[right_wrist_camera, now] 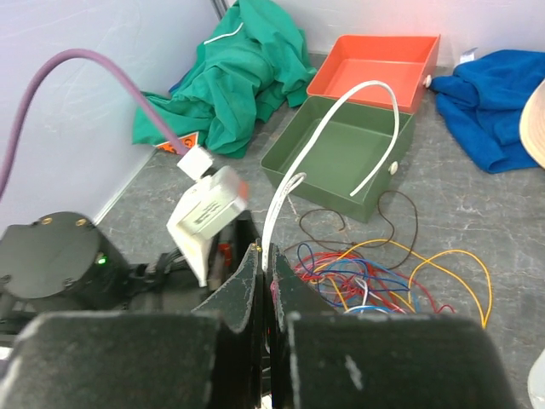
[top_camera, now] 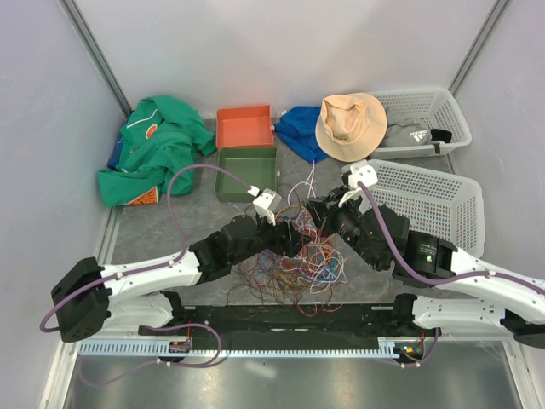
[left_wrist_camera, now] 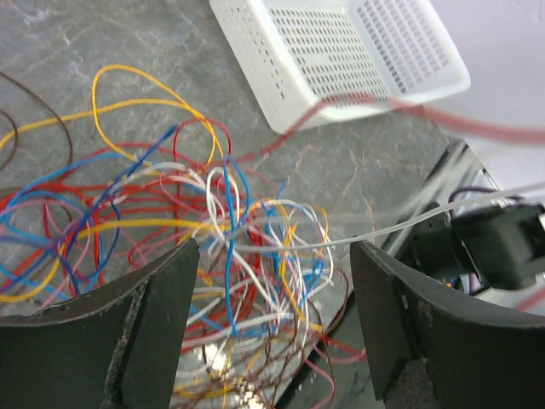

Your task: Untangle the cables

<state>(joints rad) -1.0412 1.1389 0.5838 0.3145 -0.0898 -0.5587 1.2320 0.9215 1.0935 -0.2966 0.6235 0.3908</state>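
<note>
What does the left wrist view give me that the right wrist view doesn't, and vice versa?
Left wrist only: the basket and the open left gripper. Right wrist only: green tray, orange tray, green cloth, and the right gripper shut on a white cable. Both: the tangled cables.

The arms (top_camera: 140, 277) are white and black; leads (right_wrist_camera: 85, 56) purple; jaws black; seemingly one green light (right_wrist_camera: 100, 260).

A: Is there any writing here that one can read?
B: Almost none. The grey cloth (top_camera: 402, 133) in the far white basket (top_camera: 456, 119) carries a white logo (top_camera: 417, 135), like the Adidas mark. The orange patches (top_camera: 152, 130) on the green clothes (top_camera: 157, 158) are too small to read.
</note>
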